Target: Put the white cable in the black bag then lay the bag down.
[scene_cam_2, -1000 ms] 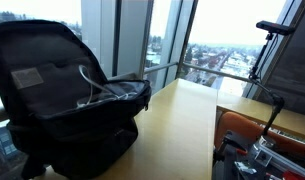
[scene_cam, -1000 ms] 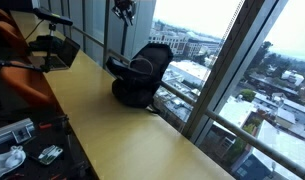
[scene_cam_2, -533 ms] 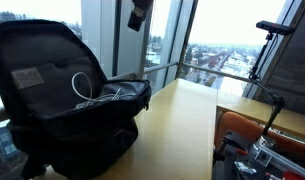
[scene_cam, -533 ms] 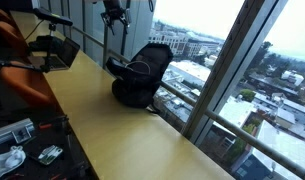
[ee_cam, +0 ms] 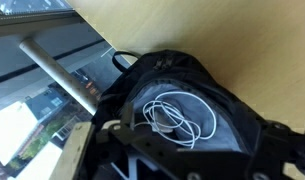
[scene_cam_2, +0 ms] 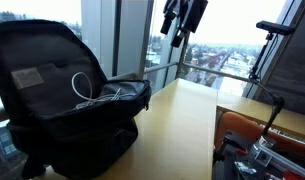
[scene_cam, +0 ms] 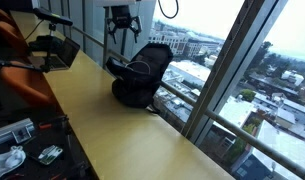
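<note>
In an exterior view the gripper (scene_cam: 120,22) hangs empty at top centre, jaws spread wide, above the upright black bag (scene_cam: 142,72); in an exterior view the white cable (scene_cam_2: 92,90) lies coiled inside the open bag, lower left of the gripper; the wrist view looks down on that coil mid-frame.

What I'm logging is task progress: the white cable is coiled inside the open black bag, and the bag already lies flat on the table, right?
One part is wrong. The white cable is coiled inside the open black bag, but the bag stands upright on the table, not flat, as an exterior view shows.
</note>
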`<state>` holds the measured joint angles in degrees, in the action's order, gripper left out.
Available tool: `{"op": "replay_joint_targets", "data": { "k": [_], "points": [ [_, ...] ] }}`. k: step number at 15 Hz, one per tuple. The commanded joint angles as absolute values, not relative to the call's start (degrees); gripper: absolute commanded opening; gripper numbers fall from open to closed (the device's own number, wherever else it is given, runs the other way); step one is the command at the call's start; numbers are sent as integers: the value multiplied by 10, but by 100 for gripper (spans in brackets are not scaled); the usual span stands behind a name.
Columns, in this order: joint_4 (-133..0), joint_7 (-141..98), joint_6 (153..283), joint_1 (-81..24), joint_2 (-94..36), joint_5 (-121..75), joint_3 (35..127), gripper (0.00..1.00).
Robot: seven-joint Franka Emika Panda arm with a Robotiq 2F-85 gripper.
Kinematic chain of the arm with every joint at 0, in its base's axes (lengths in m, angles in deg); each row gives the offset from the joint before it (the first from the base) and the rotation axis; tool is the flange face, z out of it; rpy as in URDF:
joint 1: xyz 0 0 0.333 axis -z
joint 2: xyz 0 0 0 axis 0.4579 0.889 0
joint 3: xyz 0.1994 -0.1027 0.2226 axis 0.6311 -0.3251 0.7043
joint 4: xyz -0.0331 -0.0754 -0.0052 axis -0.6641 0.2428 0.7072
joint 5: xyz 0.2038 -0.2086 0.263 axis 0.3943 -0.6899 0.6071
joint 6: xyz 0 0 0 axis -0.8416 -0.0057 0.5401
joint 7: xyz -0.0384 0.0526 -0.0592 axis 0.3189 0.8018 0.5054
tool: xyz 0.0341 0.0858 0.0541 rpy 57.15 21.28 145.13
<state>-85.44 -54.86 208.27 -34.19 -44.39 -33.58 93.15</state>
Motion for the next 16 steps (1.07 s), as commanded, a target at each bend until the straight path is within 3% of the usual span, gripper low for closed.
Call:
{"op": "replay_joint_targets", "data": {
  "k": [1, 7, 16],
  "points": [
    [-862, -690, 2093, -334, -438, -313, 922, 100],
    [-836, -844, 2106, -342, -390, -323, 936, 100],
    [-838, -823, 2127, -383, -333, -351, 965, 100]
  ]
}}
